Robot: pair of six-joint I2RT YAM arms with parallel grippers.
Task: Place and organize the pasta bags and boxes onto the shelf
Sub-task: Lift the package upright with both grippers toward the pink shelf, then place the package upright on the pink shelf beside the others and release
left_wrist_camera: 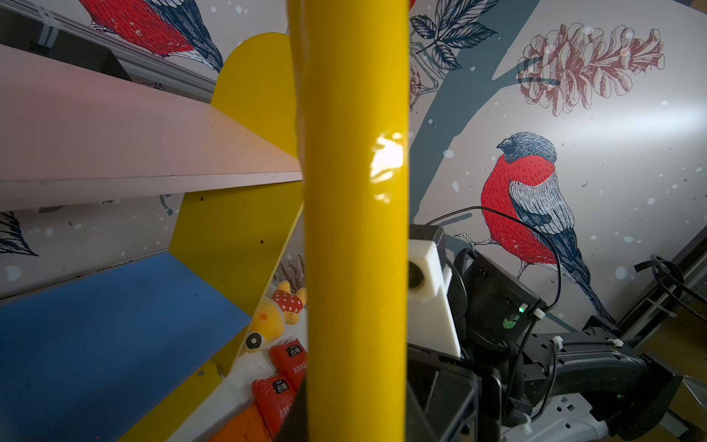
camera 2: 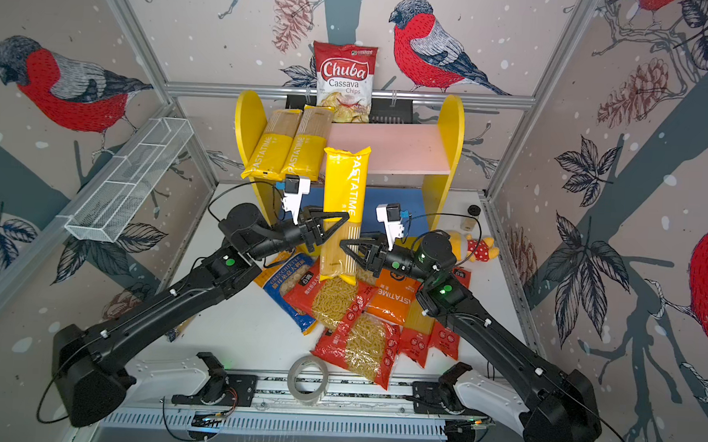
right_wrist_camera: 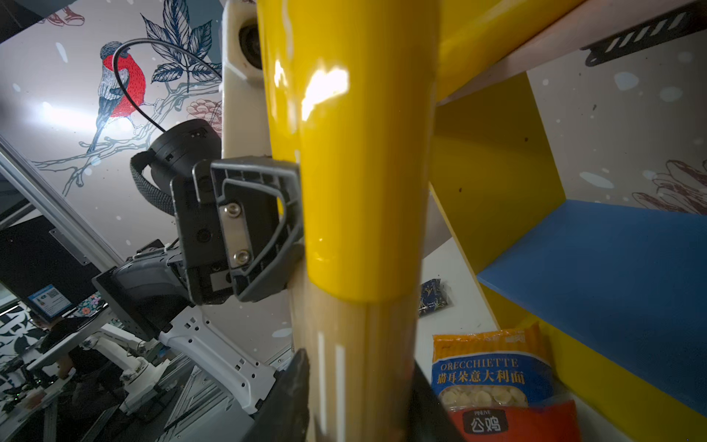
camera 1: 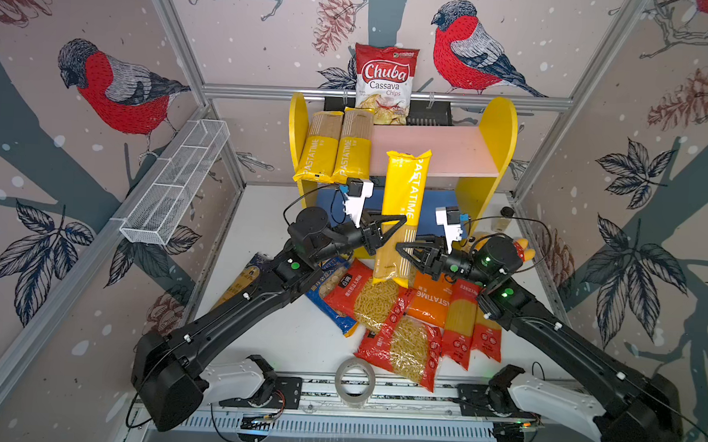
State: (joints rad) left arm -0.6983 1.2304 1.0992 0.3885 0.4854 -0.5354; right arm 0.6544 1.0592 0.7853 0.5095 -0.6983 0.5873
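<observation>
- Far off to the left of the left claw (camera 1: 393,229), a white wire basket (camera 1: 175,179) hangs on the side wall.
- Behind that claw, under its arm, a navy-gold spaghetti pack (camera 1: 243,282) lies on the counter (camera 1: 296,339), mostly hidden.
- Beyond the left claw and slightly to its left, two yellow PASTATIME packs (camera 1: 320,149) lie side by side on the pink upper board (camera 1: 439,151) of the shelf (camera 1: 500,130). They sit against its left panel, and their near ends overhang the board's front edge above the claw.
- The left claw is clamped on the held PASTATIME pack (camera 1: 401,191) at the lower end of its yellow band.
- That pack stands upright between the two claws, in front of the shelf. Its top rises above the pink board's front edge.
- The right claw (camera 1: 404,251) sits lower, at the pack's clear part. Its fingers (right_wrist_camera: 292,398) flank the pack, one on each side. Whether they press on it cannot be told.
- Below both claws, a heap lies on the counter: a blue orecchiette bag (camera 1: 329,297), red fusilli bags (camera 1: 352,297), an orange PASTATIME bag (camera 1: 431,305) and red spaghetti packs (camera 1: 461,319).
- To the right of the right claw, past its wrist, lies a plush toy (camera 1: 523,249).
</observation>
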